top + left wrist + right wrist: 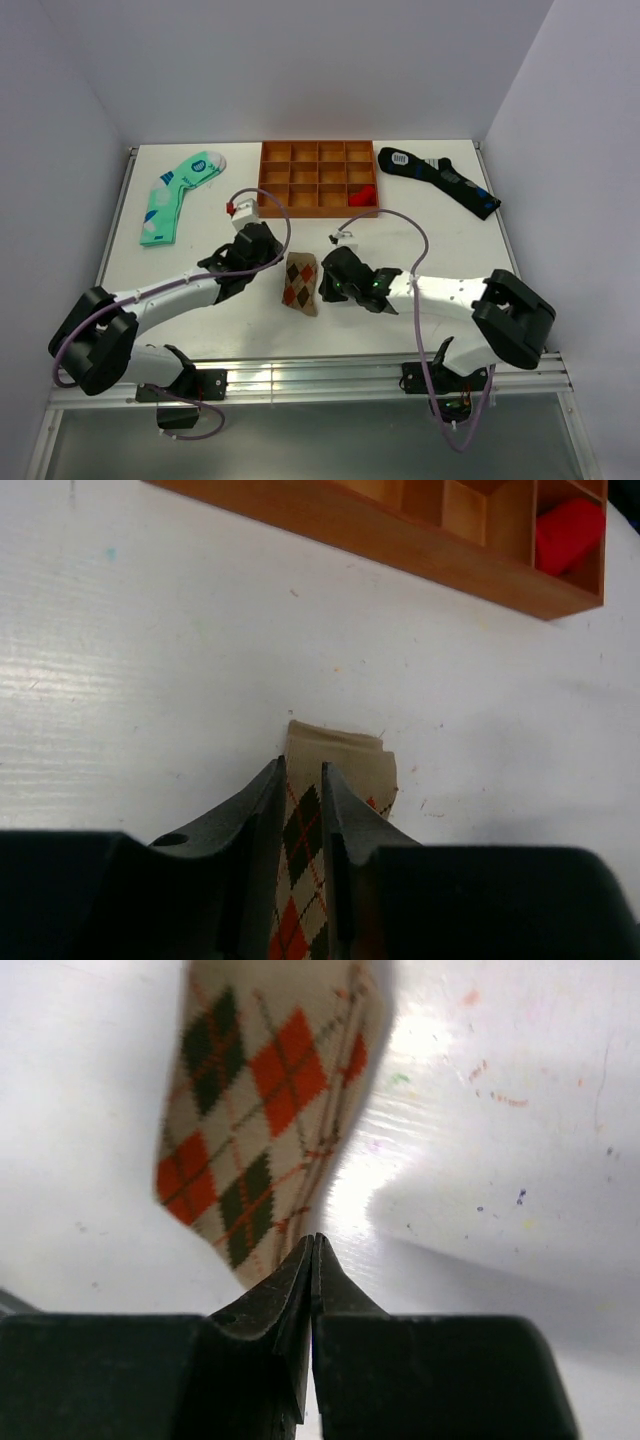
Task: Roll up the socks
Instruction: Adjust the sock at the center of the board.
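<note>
You had the sock [301,284] lying on the table [470,245] just in front of the tray [300,211], on the arms' side of its near wall and level with its middle columns. It lay lengthwise, the plain tan cuff toward the tray and the other end away from it. The argyle face was up, with orange and dark diamonds on cream.

Your left gripper [301,770] sat at the sock's left side, near the tray's front. In the left wrist view its fingers [262,815] stood narrowly apart, and patterned knit filled the whole gap. They were not clamped on the sock but hung above it. The cuff reached past the fingertips toward the tray, and part of the sock showed outside the right-hand finger.

Your right gripper [313,1240] sat on the sock's other side, farther from the tray than the left one. Its fingers were pressed together with no gap, and the tips met a corner of the sock's end farthest from the tray.

A red item [364,193] sat in the tray's near right compartment. A green sock [175,195] lay left of the tray and a black sock [440,180] right of it, both well apart from the grippers.
</note>
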You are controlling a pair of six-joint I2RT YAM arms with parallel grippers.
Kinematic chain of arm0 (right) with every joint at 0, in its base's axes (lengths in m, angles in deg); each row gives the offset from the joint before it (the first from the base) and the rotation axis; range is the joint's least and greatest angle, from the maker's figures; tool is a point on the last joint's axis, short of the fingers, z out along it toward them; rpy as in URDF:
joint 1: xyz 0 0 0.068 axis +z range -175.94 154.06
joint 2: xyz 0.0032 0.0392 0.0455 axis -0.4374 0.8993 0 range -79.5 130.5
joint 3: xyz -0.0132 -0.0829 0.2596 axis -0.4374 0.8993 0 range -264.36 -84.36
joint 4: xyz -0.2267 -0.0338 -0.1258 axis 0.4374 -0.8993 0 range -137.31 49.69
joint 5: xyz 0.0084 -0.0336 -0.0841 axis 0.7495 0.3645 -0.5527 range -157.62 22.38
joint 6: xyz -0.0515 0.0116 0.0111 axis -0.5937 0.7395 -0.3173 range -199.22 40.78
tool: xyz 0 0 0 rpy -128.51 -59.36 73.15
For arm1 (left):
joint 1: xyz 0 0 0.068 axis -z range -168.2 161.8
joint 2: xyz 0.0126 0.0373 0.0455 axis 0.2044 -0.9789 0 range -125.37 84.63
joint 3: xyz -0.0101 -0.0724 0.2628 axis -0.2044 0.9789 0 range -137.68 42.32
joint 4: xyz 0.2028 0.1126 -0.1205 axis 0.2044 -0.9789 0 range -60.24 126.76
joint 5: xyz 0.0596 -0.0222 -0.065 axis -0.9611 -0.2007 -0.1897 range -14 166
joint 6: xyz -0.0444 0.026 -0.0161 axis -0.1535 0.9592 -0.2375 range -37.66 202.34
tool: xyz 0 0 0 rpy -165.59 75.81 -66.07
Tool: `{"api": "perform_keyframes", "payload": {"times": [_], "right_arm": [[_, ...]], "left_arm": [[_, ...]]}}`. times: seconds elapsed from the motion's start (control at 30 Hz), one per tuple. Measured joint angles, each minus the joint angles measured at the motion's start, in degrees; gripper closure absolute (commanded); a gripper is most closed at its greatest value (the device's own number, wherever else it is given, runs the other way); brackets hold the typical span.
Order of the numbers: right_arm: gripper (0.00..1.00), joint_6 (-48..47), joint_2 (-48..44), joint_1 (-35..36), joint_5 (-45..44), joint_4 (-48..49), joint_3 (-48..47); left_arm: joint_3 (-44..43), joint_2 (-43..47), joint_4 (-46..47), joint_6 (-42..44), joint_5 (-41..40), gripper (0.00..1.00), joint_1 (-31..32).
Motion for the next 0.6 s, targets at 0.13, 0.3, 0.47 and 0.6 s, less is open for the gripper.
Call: {"api": "perform_keyframes", "payload": {"times": [0.13,0.3,0.47,0.6], "right_arm": [[0.9,-4.0,-5.4,0.0,0.9,4.7,2.5],[0.84,-9.5,-10.3,0.0,5.1,13.5,7.1],[0.83,-14.8,-9.6,0.3,9.4,20.2,7.7],[0.76,-17.9,-6.0,0.8,12.2,26.6,8.0]], "left_arm": [[1.3,0.1,2.4,3.7,3.6,0.67,0.0],[6.3,0.0,7.4,6.5,9.6,0.66,0.0],[9.0,-2.0,13.4,8.3,16.2,0.67,0.0],[9.0,-5.3,17.7,9.4,19.3,0.66,0.0]]}}
